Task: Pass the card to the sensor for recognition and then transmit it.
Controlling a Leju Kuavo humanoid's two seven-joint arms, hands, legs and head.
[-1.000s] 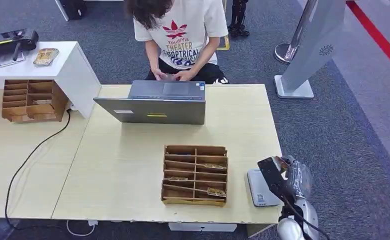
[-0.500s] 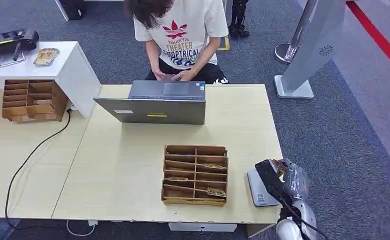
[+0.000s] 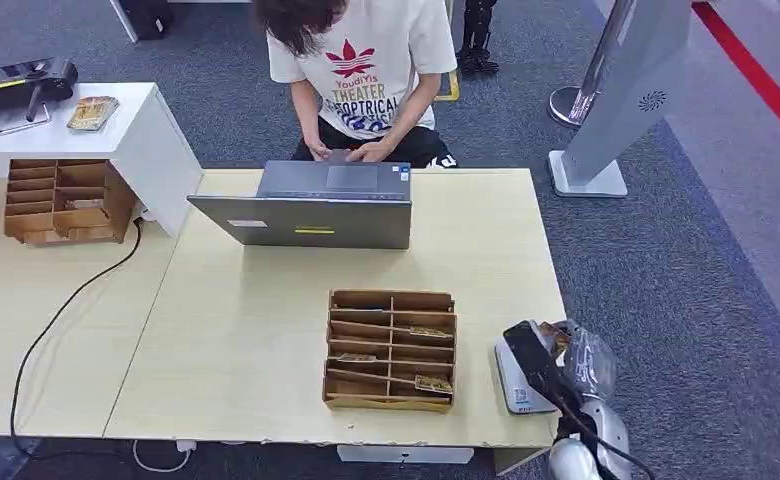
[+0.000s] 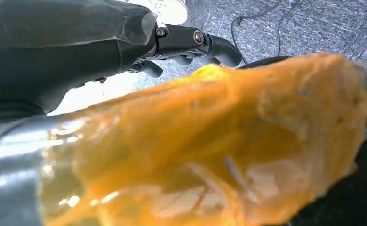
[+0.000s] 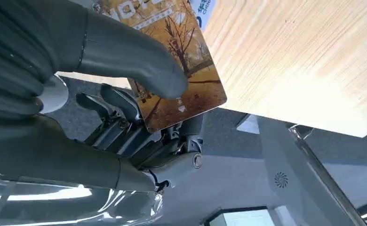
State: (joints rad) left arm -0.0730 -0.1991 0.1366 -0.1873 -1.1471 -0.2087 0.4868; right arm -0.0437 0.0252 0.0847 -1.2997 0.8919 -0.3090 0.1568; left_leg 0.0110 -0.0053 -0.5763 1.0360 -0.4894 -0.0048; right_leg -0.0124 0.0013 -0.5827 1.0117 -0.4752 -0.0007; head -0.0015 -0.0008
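Change: right hand has dropped slightly lower over the sensor since a second ago.
Right hand: thumb and fingers clamped on one card, at the table's near right corner.
Card: brown, tree picture, held just above the sensor.
Left hand: fingers curled; cannot tell whether it holds anything.
Count: one sensor, two wooden racks, and, one laptop.
Far edge: a person sits behind the laptop.

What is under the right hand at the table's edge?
The grey sensor lies flat on the table under the right hand, which holds the card. The hand covers the sensor's right part.
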